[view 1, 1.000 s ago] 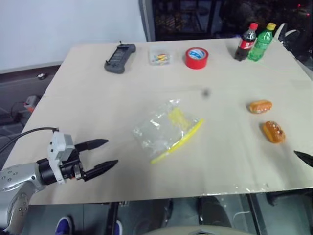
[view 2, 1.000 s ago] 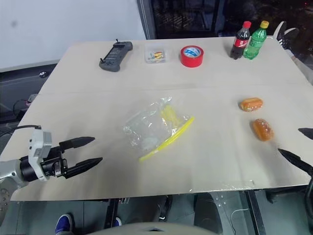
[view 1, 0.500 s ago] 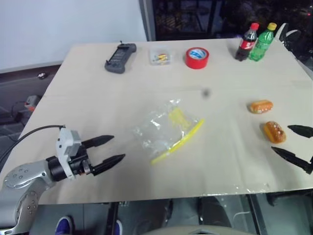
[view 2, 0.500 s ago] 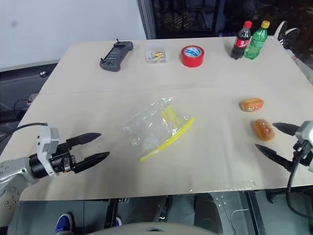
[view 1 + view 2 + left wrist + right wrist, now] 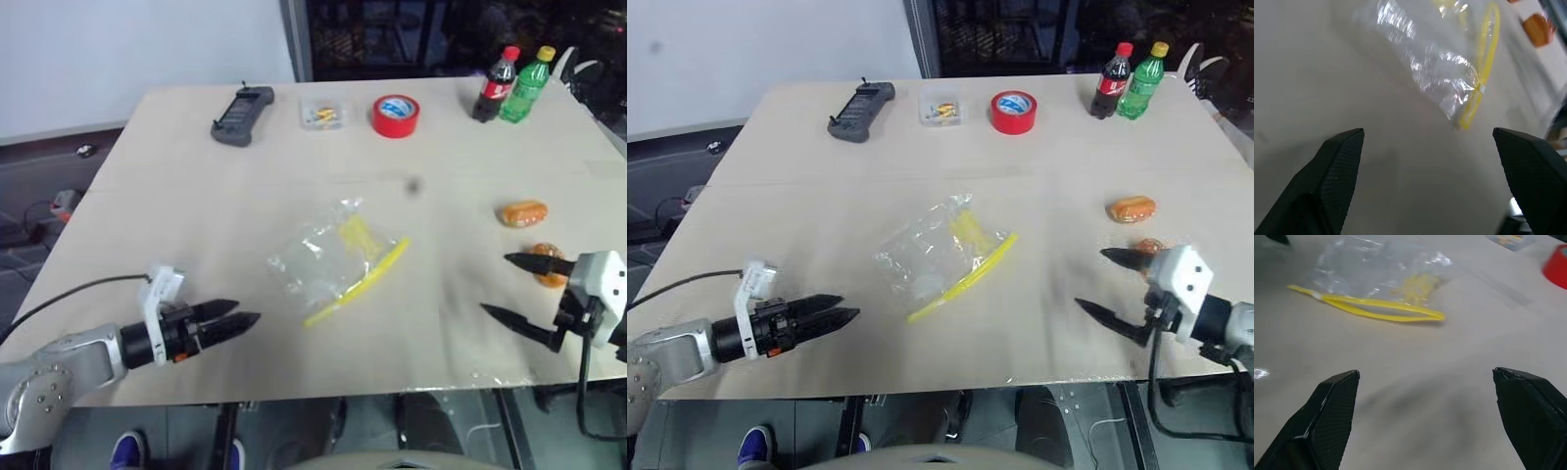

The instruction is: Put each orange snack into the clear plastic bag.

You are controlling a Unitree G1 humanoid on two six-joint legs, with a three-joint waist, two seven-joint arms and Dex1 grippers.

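Observation:
The clear plastic bag [image 5: 338, 260] lies crumpled mid-table, its yellow seal strip toward the front right. Two orange snacks rest at the right. The nearer snack [image 5: 1151, 244] sits just behind the upper finger of my right gripper [image 5: 496, 284], which is open and points left, empty. My left gripper [image 5: 243, 313] hovers low near the front left edge, pointing at the bag from a hand's length away, rolled on its side. The left wrist view shows its fingers [image 5: 1342, 161] wide apart, with the bag [image 5: 1440, 63] ahead.
Along the far edge stand a black controller [image 5: 240, 116], a small clear box of yellow bits [image 5: 321, 116], a red tape roll [image 5: 395, 116], a cola bottle [image 5: 495, 84] and a green bottle [image 5: 524, 83]. The table's front edge runs just below both grippers.
My right gripper has swung left onto the table, up beside the nearer snack. My left gripper has rolled onto its side, sunk a little and edged toward the bag. Both stay open.

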